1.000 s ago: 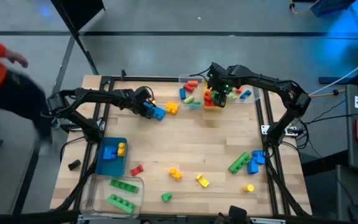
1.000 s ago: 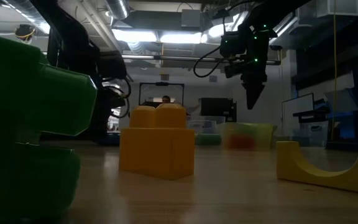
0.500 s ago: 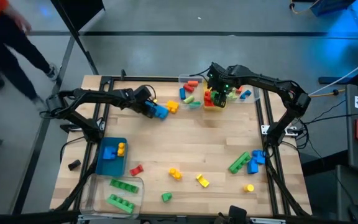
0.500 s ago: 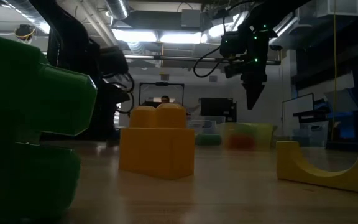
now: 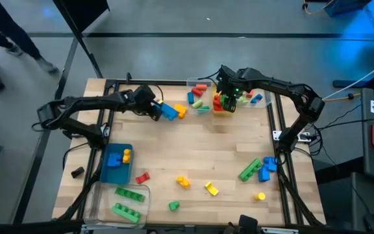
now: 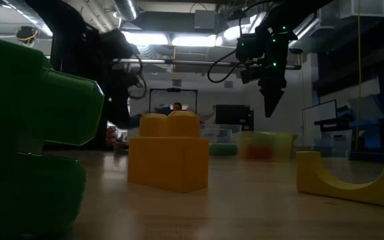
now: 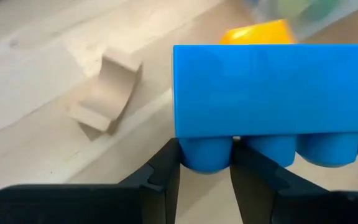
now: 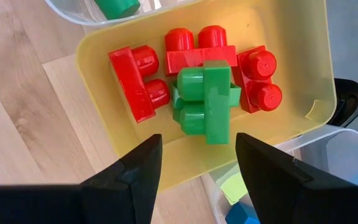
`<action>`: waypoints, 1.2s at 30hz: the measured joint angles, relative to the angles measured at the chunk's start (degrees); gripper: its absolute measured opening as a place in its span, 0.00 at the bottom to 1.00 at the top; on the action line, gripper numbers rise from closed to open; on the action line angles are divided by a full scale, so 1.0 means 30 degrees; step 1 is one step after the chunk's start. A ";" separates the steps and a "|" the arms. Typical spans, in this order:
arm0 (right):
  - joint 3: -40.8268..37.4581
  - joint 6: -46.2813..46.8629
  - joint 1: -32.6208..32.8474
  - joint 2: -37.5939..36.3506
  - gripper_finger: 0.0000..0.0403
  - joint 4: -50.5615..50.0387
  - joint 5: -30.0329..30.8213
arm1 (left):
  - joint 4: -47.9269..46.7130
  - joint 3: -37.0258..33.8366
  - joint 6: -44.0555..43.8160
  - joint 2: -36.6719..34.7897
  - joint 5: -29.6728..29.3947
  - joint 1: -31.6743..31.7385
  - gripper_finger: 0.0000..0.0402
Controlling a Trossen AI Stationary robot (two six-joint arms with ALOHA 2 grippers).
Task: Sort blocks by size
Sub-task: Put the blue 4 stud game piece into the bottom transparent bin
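Your left fingers (image 7: 204, 186) are pinching a blue block (image 7: 272, 102); right fingers (image 8: 194, 168) are hanging open over the yellow bin (image 8: 104, 93); many blocks (image 5: 250, 170) are lying unsorted.

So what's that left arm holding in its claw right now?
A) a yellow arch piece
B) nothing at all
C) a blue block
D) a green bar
C: in the left wrist view the left gripper has its fingers closed on a stud of a blue block, lifted off the wooden table.
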 joint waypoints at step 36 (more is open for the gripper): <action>0.0007 0.9394 0.4908 0.0000 0.51 0.2139 -0.7976 | -0.4827 0.0029 -0.3664 -0.6782 0.8506 -1.7041 0.27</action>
